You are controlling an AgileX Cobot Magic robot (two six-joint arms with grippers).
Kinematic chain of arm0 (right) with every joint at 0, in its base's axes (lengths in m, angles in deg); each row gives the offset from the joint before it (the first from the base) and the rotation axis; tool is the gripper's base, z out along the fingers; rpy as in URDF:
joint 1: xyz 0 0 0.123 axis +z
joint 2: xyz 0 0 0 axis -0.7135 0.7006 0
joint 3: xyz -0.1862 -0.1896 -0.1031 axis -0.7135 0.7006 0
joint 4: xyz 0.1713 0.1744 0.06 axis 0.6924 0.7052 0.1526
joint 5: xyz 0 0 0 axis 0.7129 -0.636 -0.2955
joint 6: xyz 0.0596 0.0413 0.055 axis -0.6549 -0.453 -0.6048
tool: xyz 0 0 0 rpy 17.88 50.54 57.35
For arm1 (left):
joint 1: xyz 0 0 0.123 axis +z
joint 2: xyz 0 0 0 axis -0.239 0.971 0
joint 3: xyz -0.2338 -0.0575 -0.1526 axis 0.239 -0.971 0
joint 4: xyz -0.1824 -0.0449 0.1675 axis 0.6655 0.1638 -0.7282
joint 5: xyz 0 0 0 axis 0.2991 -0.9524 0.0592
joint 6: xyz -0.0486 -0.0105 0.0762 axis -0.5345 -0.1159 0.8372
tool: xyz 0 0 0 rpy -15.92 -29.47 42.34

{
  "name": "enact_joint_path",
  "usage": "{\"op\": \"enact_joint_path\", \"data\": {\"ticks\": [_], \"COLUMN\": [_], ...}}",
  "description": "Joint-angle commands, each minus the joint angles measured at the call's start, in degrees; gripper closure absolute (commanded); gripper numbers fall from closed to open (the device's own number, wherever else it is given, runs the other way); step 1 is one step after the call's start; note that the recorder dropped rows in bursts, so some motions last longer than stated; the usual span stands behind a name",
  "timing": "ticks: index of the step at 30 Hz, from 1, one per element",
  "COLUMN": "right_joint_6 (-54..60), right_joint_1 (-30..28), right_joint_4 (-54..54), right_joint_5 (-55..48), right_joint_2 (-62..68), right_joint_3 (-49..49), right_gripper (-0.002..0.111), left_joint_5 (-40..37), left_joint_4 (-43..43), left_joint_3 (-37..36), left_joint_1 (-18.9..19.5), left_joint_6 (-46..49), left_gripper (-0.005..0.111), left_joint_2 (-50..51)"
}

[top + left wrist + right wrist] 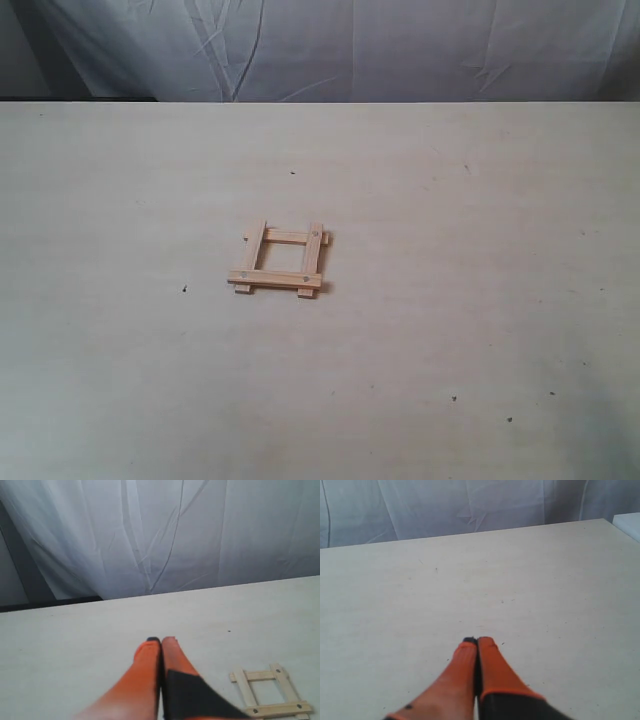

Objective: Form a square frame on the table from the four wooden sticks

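Exterior view: square frame lies flat near the middle of the table. It is made of four wooden sticks: two run away from the camera, two lie across them. The corners overlap and the ends poke out a little. Small dark dots show near the corners. The near cross stick sits on top of the two side sticks. A white cloth hangs behind the table's far edge.

Left wrist view: left gripper is above bare table, its orange fingers pressed together with no gap and nothing between them. The frame lies off to one side of the fingers, apart from them.

Right wrist view: right gripper, orange fingers also pressed together, empty, over bare speckled table.
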Motion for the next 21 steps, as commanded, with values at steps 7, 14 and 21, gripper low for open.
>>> {"op": "enact_joint_path", "data": {"ticks": [7, 14, 21], "right_joint_6": [0.3, 0.3, 0.3], "right_joint_1": [-0.3, -0.3, -0.3], "right_joint_4": [0.1, 0.1, 0.0], "right_joint_5": [0.6, 0.6, 0.9], "right_joint_2": [-0.4, -0.4, -0.4], "right_joint_3": [0.1, 0.1, 0.1], "right_gripper": [0.109, 0.109, 0.109], "left_joint_5": [-0.2, 4.2, 9.8], "left_joint_4": [-9.1, -11.0, -12.1], "left_joint_3": [-14.6, -26.2, -31.7], "left_joint_1": [-0.1, -0.1, -0.1], "left_joint_6": [0.1, 0.1, 0.1], "left_gripper": [0.107, 0.107, 0.107], "left_joint_2": [-18.1, -26.2, -26.2]}}
